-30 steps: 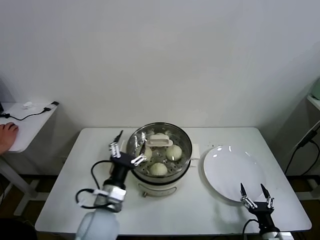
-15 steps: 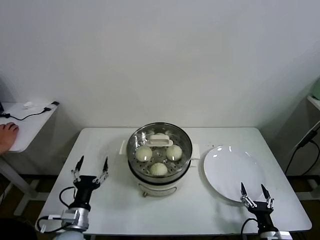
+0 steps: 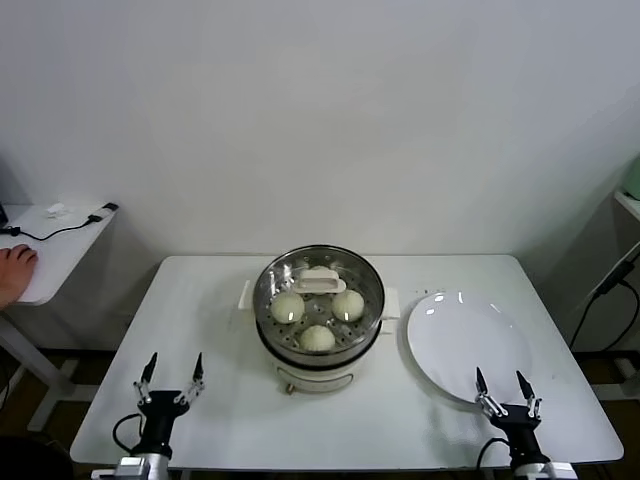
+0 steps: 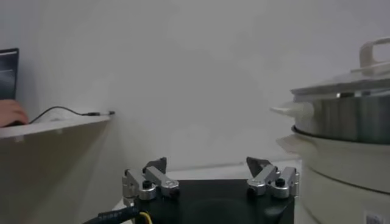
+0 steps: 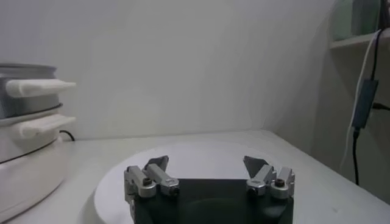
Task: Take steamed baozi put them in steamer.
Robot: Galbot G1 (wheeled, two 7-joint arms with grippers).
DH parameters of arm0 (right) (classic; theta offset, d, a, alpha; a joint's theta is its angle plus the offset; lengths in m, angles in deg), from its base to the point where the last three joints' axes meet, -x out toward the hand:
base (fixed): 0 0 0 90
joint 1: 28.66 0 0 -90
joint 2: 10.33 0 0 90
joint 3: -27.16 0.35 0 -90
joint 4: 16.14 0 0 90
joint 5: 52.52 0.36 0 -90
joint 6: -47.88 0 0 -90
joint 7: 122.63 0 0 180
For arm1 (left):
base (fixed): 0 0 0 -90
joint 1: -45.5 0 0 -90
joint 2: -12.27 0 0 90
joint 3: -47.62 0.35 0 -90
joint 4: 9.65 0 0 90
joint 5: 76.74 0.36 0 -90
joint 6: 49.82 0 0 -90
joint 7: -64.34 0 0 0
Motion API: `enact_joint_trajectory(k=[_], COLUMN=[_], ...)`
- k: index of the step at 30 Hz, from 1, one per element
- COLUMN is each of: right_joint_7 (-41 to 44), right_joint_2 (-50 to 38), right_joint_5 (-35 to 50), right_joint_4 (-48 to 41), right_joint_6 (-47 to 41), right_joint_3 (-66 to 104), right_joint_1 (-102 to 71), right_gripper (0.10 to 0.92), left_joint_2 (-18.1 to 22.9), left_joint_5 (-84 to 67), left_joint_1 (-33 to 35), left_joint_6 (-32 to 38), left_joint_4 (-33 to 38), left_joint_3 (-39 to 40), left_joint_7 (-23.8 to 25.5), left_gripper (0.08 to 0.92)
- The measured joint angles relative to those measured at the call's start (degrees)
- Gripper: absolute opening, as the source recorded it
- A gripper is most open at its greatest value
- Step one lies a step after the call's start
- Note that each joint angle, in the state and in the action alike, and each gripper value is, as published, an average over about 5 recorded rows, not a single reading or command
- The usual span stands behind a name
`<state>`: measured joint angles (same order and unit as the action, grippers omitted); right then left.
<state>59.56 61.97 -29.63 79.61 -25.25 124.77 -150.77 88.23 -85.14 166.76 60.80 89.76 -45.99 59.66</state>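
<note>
Evidently, little is left to be carried: three steamed baozi (image 3: 317, 318) can be seen on the perforated tray inside the steamer (image 3: 318, 305), grouped around its white centre handle; a fourth cannot be made out behind that handle. The steamer stands at the middle of the white counter (image 3: 200, 300), and the white plate (image 3: 465, 345) at its 3 o'clock lies bare.

The left tool (image 3: 171, 378) is held low near the counter's front edge, at roughly 7 o'clock from the steamer and well apart from it, fingers spread wide and nothing between them. The right tool (image 3: 506, 391) is parked at about 5 o'clock, just in front of the plate's near rim, likewise wide open and empty.

The step in hand is judged to be the left tool's return to rest at the end of loading. It is done well if both tools are kept low, level and clear of the steamer's side handles, and the steamer is left undisturbed, so that the buns are not jolted against each other.
</note>
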Motion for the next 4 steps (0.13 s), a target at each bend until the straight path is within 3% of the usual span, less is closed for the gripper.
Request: enact_joint_trajectory(k=[4], right_joint_7=[0.0], right_joint_2=[0.0], right_joint_5=[-0.2], right_joint_4=[0.0], right_joint_6=[0.0], right_joint_3=[-0.1], right_joint_1=[-0.1], right_gripper=[0.823], left_joint_2=[0.1], left_joint_5=[-0.3], left_joint_1=[0.2], left_joint_6=[0.8], left_joint_4=[-0.7], left_joint_3=[0.0], left_joint_7=[0.1], left_gripper=[0.823])
